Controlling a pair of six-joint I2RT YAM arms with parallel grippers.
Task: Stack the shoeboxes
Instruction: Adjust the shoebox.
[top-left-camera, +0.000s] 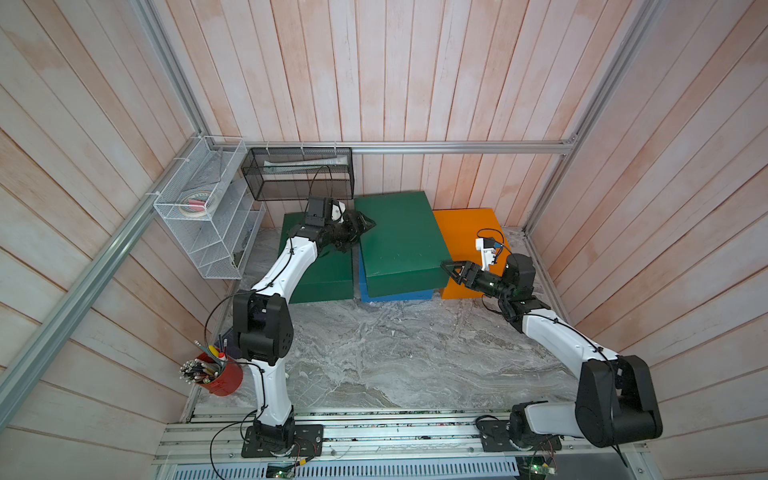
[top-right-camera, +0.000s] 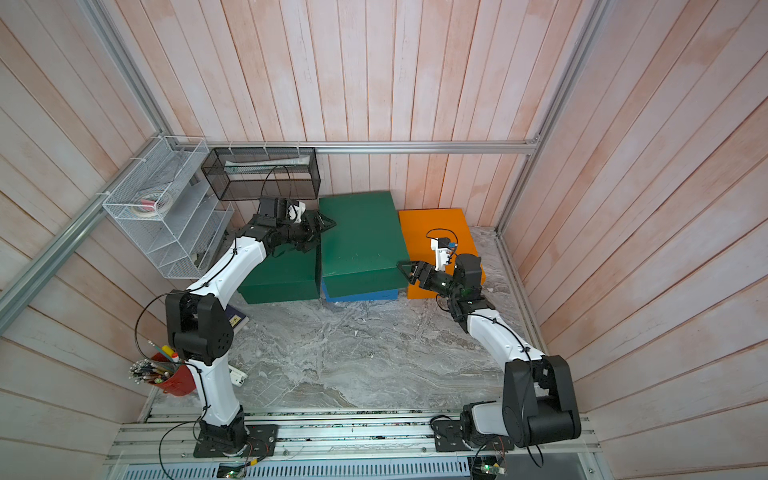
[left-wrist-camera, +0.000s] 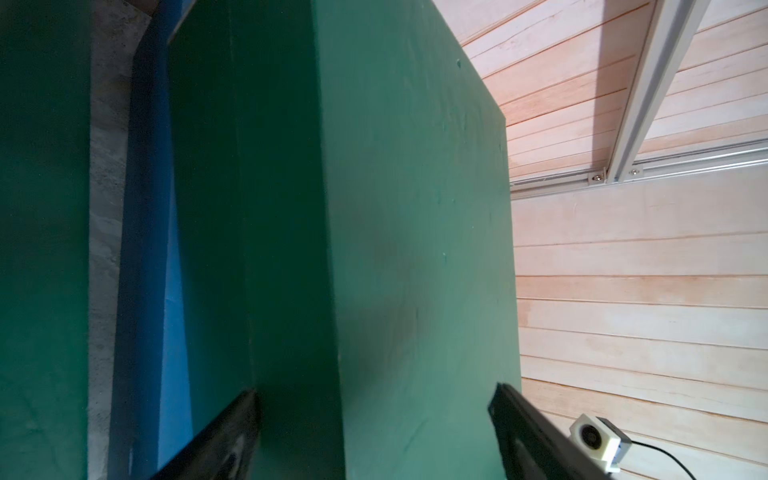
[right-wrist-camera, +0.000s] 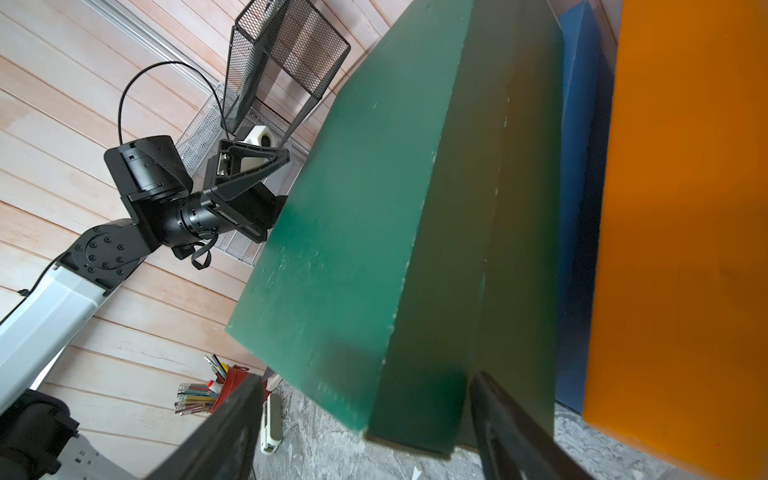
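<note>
Pose: the left arm (top-left-camera: 286, 266) is rising from its base on the near rail (top-left-camera: 374, 432), bending at the elbow and reaching toward the far wall; its wrist is pointing the left gripper (top-left-camera: 363, 226) to the right. The right arm (top-left-camera: 557, 336) is folding low over the tabletop (top-left-camera: 395, 353) from the near right corner; the right gripper (top-left-camera: 448, 269) is pointing left.

The left gripper (left-wrist-camera: 374, 392) is standing wide open; in its wrist view the jaws are straddling the long left edge of the top green box (top-left-camera: 399, 237), one finger beside the side wall and the other over the lid; whether either is touching, I cannot tell. The right gripper (right-wrist-camera: 368, 378) is gaping open too; its fingers are bracketing the near right corner of the same box; contact is not clear.

The top green box is lying on the blue box (top-left-camera: 395, 296) and covering most of it; only a blue strip is showing along the near and left sides. The low green box (top-left-camera: 328, 278) is sitting on the tabletop just left of the blue box, under the left wrist. The orange box (top-left-camera: 469, 232) is sitting just right of it, partly behind the right gripper; all are lining up along the far wall.

Surface: the grey marbled tabletop is lying between pale pink plank walls (top-left-camera: 415, 75) on three sides. A mesh basket (top-left-camera: 299, 174) is hanging on the far wall; a wire rack (top-left-camera: 208, 208) is hanging on the left one; a red cup (top-left-camera: 226, 382) of pencils is standing near the left arm's base. In a top view a dark book (top-right-camera: 237, 321) is lying beside that arm's elbow.
</note>
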